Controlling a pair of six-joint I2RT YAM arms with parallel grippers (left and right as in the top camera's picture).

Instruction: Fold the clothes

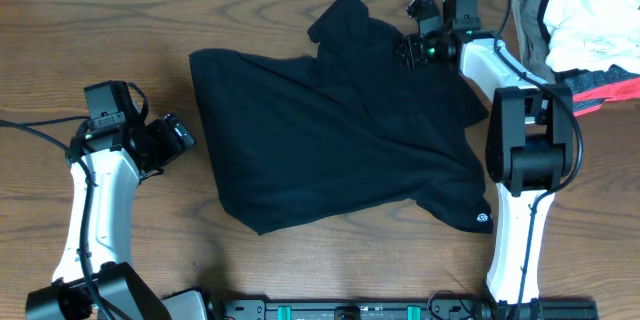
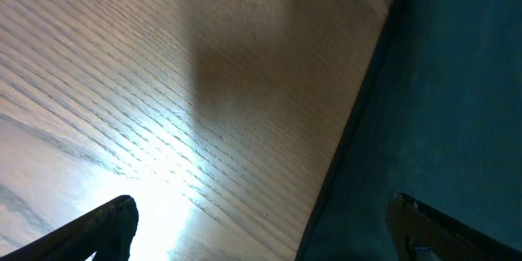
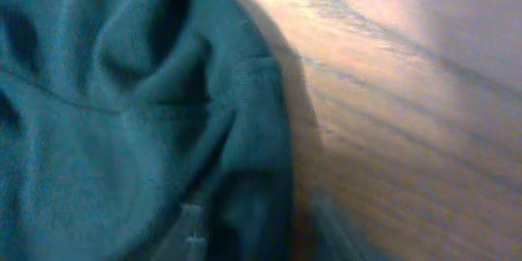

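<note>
Across the middle of the surface (image 1: pixel 120 20) lies the black shirt (image 1: pixel 330 130), rumpled and only partly spread. Its broad body runs roughly left to right and sags toward the near right corner, where a small round white logo mark (image 1: pixel 484 221) shows. One sleeve (image 1: pixel 345 15) pokes out past the shirt's far edge.

At the shirt's far right corner sits the right hand (image 1: pixel 418 50), down on or just over the fabric. Its own camera shows folds and a stitched hem (image 3: pixel 245 81) with bare wood beside them. The fingers are just a blur in that view, so I cannot tell whether it is apart or clamped on cloth.

Just off the shirt's left edge hovers the left hand (image 1: pixel 178 138), fingers wide apart and holding nothing. In its own view the shirt's edge (image 2: pixel 359 130) runs between the two fingertips.

Each arm is thus nearest its own side of the shirt. Left of the shirt and on its near side there is open wood to spread or drag cloth. Beyond its far right corner a pile of other garments (image 1: pixel 590 30) crowds the room, so I judge that a pull that way would be tight.
</note>
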